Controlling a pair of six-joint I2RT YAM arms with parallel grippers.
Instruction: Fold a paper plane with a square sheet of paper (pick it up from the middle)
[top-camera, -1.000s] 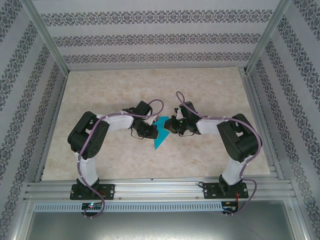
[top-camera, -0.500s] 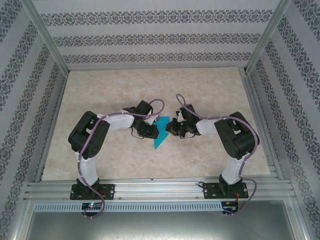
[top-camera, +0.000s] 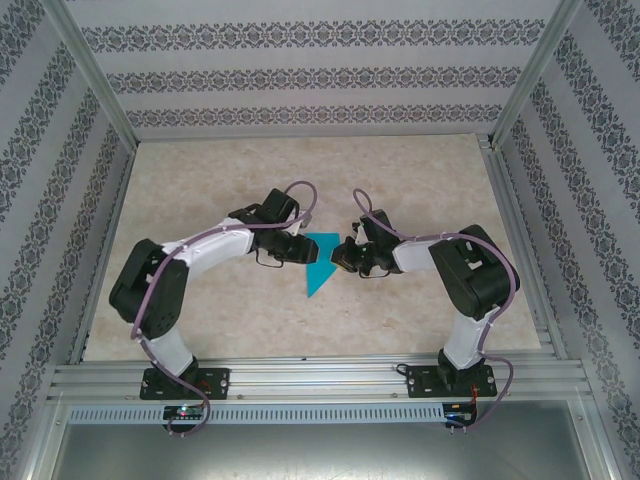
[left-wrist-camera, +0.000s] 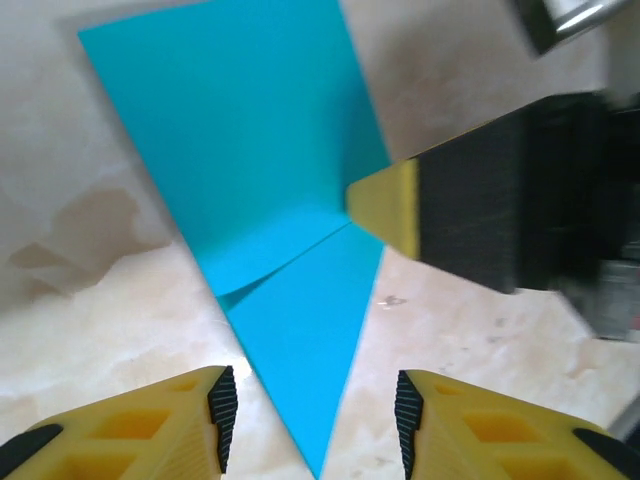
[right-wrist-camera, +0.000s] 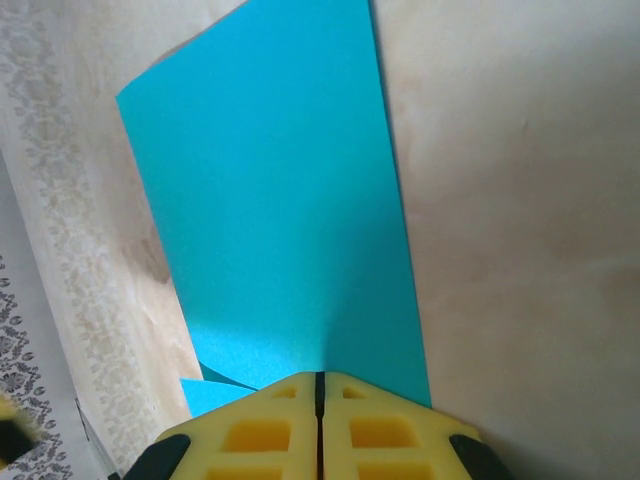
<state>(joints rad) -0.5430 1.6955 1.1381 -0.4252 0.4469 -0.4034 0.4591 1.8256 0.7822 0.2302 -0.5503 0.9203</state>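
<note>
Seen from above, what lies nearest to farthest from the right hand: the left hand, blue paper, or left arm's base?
1. Blue paper, pinched by the right hand.
2. Left hand, just across the paper, leftward.
3. Left arm's base, far off at the near-left edge.

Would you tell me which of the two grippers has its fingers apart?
The left gripper: its fingers stand apart above the blue paper, while the right gripper's are pressed together.

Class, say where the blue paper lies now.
Top view: the blue paper lies centrally on the table, between the left gripper and the right gripper.
</note>
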